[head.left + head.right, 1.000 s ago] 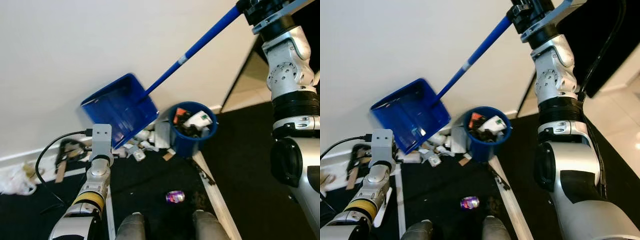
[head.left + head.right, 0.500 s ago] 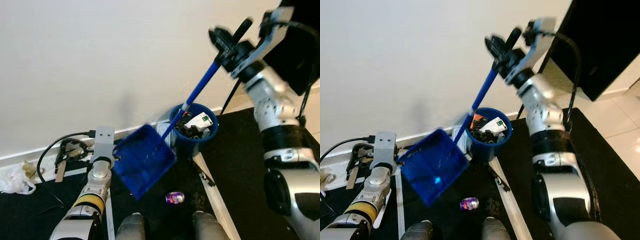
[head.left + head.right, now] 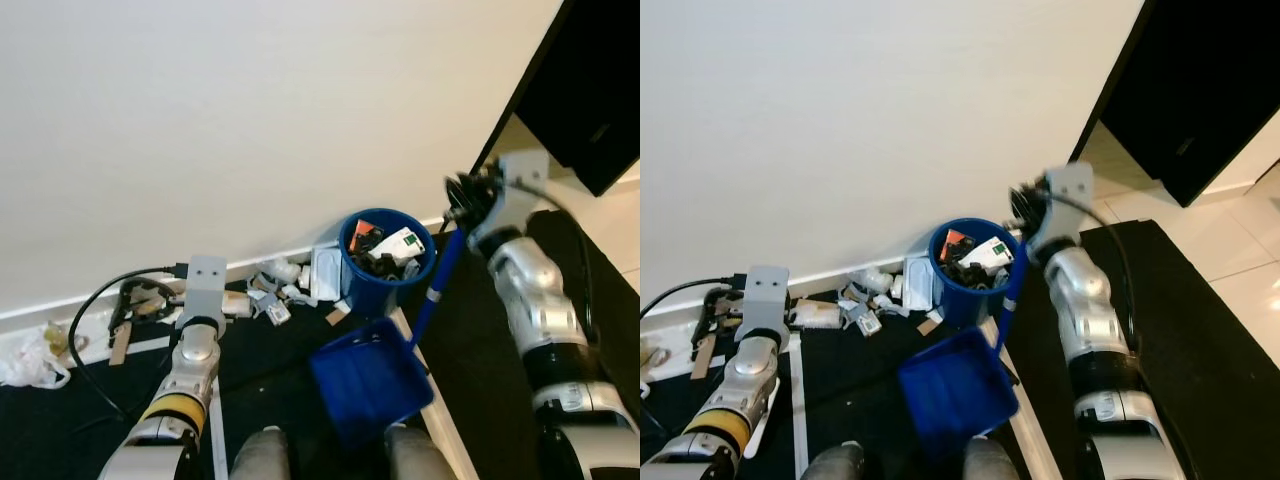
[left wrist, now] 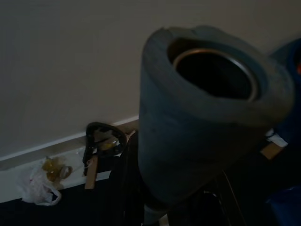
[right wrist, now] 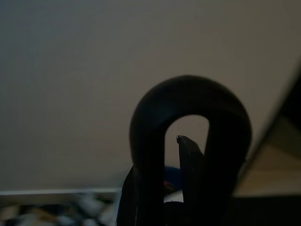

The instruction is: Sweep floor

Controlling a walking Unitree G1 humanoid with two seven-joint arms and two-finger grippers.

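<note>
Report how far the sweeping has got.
Done: the blue bin by the wall is full of rubbish. In hand: the right gripper holds the blue dustpan by its handle, pan low at the floor. Left: scraps beside the bin and a white bag along the skirting.

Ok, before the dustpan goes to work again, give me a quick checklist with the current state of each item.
1. Right gripper holding the dustpan handle: ok.
2. Dustpan low, in front of the robot: ok; resting flat on the floor: cannot tell.
3. Blue bin upright by the wall: ok, already heaped with trash.
4. Litter lying along the baseboard beside the bin: not ok, not collected.
5. Left gripper holding a grey tube-like handle: ok; what is at its far end: cannot tell.
</note>
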